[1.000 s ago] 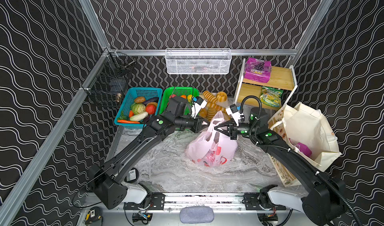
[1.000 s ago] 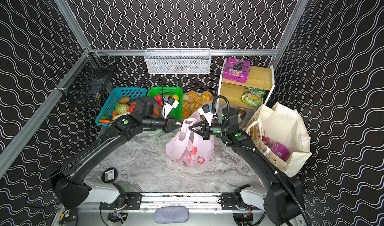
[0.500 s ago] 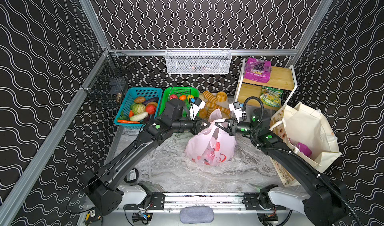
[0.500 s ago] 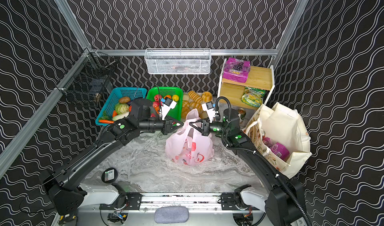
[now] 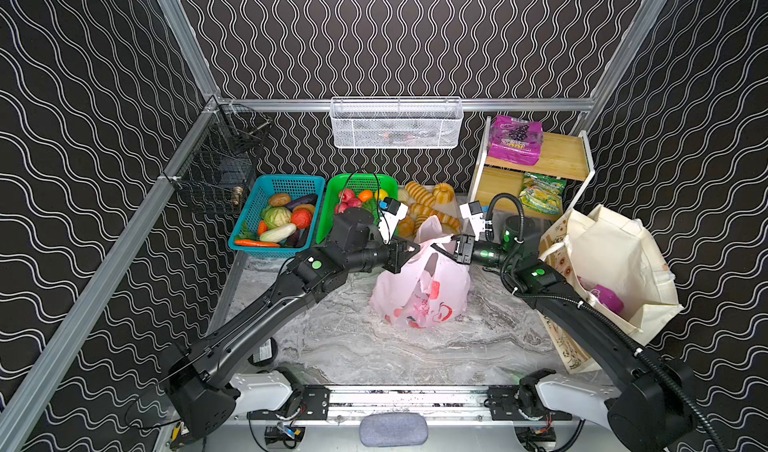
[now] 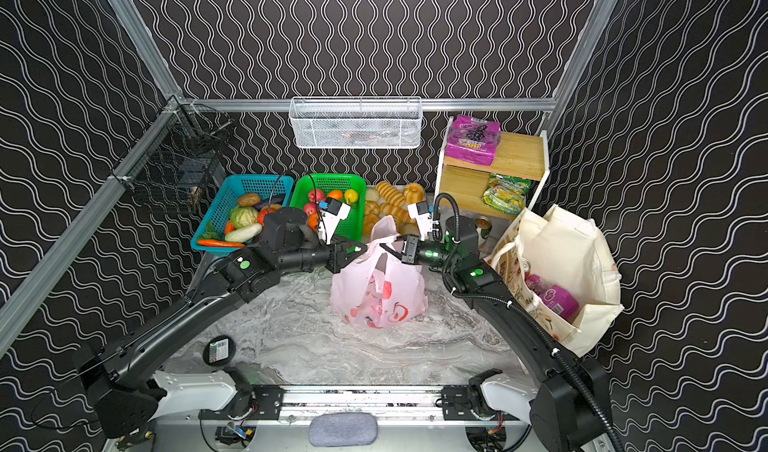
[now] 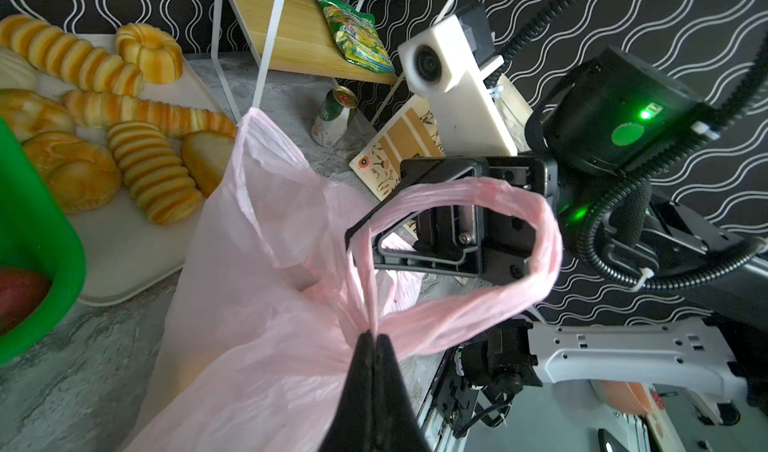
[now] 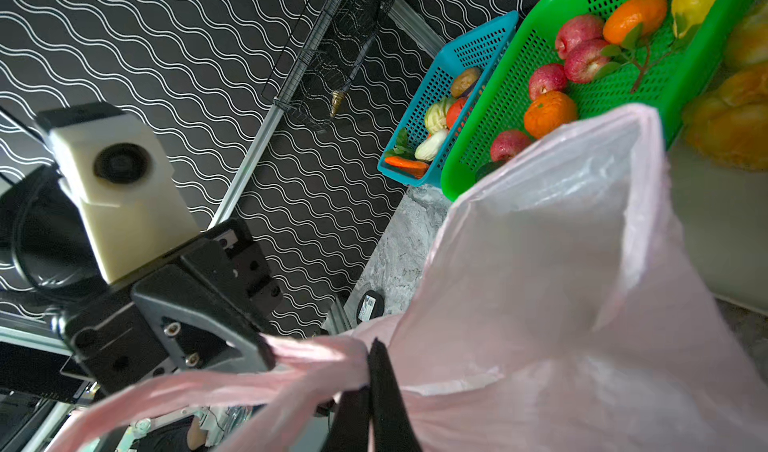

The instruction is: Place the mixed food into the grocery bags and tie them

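**Both grippers pinched on the pink bag's handles**

We log the table (image 5: 353, 346) first: grey marble, with both arms reaching in over it toward the middle.

The tote (image 5: 615, 254) slumps at the table's right edge against the wall, mouth open. A purple pack (image 5: 604, 300) lies inside it.

The pink bag (image 5: 419, 292) sits mid-table, just in front of the loaves (image 5: 419, 194) and between the two arms. Its top is drawn up to a peak. We see red fruit print on its front, but we cannot make out what is inside.

The shelf (image 5: 552, 159) stands at the back right. The green basket (image 5: 327, 213) of fruit and the blue basket (image 5: 249, 211) of vegetables stand at the back left.

The left gripper (image 7: 374, 338) has its jaws fully together on a twisted handle of the pink bag, at the base of its loop (image 7: 548, 238). In the left wrist view that loop runs around the right gripper (image 7: 353, 236).

In its own wrist view the right gripper (image 8: 376, 346) is likewise clamped tight on bunched pink handle film. In both top views the two tips nearly meet above the bag.

A grape packet (image 5: 515, 140) lies on the shelf top and a snack bag (image 5: 540, 192) on the lower board. A can (image 7: 334, 115) is on the table by the shelf's foot, close beside the tote.
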Robot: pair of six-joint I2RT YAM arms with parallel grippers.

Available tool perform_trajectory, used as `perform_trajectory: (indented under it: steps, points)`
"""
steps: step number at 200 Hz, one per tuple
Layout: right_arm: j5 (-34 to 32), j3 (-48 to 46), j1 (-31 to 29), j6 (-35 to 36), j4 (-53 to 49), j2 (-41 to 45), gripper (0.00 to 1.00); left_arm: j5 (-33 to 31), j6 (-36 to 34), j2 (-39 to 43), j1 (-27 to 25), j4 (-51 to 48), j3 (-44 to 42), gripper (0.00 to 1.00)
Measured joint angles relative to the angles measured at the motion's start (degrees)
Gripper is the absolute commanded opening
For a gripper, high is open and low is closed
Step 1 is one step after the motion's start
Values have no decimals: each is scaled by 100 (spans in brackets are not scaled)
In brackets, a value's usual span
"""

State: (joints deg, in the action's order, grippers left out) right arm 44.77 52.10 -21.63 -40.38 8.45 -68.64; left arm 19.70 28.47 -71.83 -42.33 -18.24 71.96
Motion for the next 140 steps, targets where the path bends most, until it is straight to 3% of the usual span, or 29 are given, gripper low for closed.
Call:
perform_trajectory:
  steps: [22,54,98,116,140]
  points:
    - [39,17,-4,-120,-72,-92,0,-197,645,173,-70,503,-481,0]
    - [-68,190,-4,-208,-442,-129,2,-929,1504,319,-564,1362,-975,0]
    - [-271,378,-2,-448,-848,-251,5,-1851,1971,55,-1088,1893,-1091,0]
    - [-505,385,11,-531,-1036,-227,12,-2068,1980,-173,-1276,1941,-1078,0]
    - [-962,299,68,-514,-1152,-98,33,-2142,2059,-188,-1416,2083,-1095,0]
